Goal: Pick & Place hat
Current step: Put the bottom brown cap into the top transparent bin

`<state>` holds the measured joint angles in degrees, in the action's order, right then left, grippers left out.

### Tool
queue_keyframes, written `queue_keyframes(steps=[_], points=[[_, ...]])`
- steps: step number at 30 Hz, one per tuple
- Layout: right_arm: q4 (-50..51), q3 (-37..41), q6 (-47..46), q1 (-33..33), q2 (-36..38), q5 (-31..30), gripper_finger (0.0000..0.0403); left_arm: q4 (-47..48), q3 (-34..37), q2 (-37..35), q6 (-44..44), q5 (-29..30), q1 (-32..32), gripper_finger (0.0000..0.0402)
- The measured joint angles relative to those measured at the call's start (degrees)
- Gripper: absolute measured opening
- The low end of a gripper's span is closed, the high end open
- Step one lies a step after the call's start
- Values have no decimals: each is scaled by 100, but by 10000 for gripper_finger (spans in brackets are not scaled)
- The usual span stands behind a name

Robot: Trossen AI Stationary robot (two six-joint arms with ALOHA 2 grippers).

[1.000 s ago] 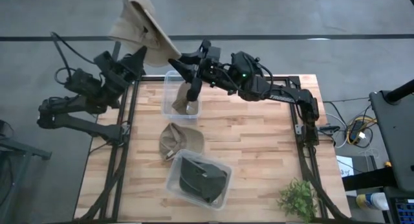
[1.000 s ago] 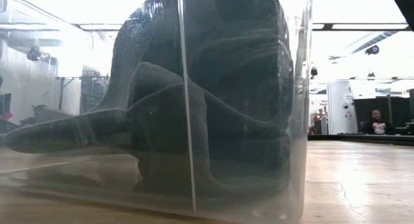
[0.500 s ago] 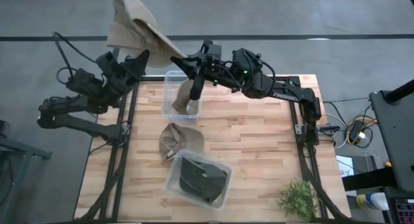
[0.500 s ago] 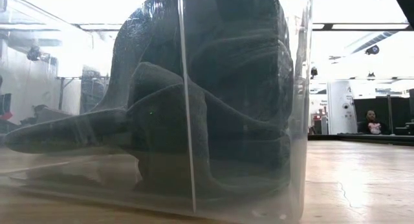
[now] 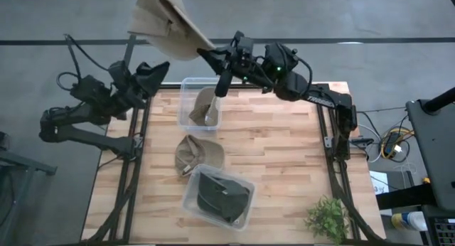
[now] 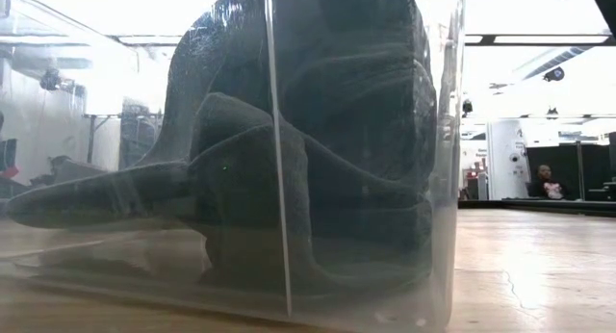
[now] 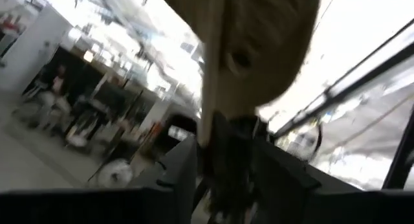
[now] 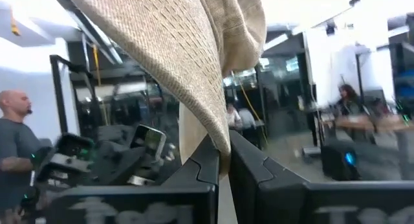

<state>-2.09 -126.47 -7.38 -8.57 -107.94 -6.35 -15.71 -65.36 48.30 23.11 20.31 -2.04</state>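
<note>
Tan cloth fills my right wrist view: the hat (image 8: 187, 62) hangs pinched in my right tool (image 8: 223, 162), whose fingers are clamped tight on its edge. From above, the hat (image 5: 165, 22) is up in the air past the far edge of the counter (image 5: 277, 161), just beyond the clear bin (image 5: 200, 102) that holds another tan hat. My left tool (image 5: 158, 70) sits near it with its fingers parted, gripping nothing.

I judge this to be the carry after a hand-over, so the load now rides on 1 tool alone. To do it well I'd pull the left arm clear before swinging, keep the hat high enough that the drooping brim clears the bin wall, and move slowly so the thin pinch doesn't slip.

A second bin (image 5: 217, 196) near me holds a dark hat (image 6: 318, 131); 1 more tan hat (image 5: 195, 153) lies loose between the bins.
</note>
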Motion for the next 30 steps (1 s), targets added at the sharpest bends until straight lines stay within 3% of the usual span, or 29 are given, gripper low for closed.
queue_keyframes(steps=[7,10,18,24,30], points=[[2467,-570,-325,-441,170,13,11,1815,0,-428,-36,-5,0,153],[3579,-855,-493,-652,172,283,11,2347,0,-582,-30,-4,0,153],[5808,-851,-1434,-1304,260,2414,12,2524,2,-892,-406,6,0,154],[7860,-835,-1244,-1423,113,3544,12,2532,2,-1015,-203,7,0,154],[8862,-825,-1041,-1263,-78,4445,12,2990,-14,-868,93,-300,0,154]])
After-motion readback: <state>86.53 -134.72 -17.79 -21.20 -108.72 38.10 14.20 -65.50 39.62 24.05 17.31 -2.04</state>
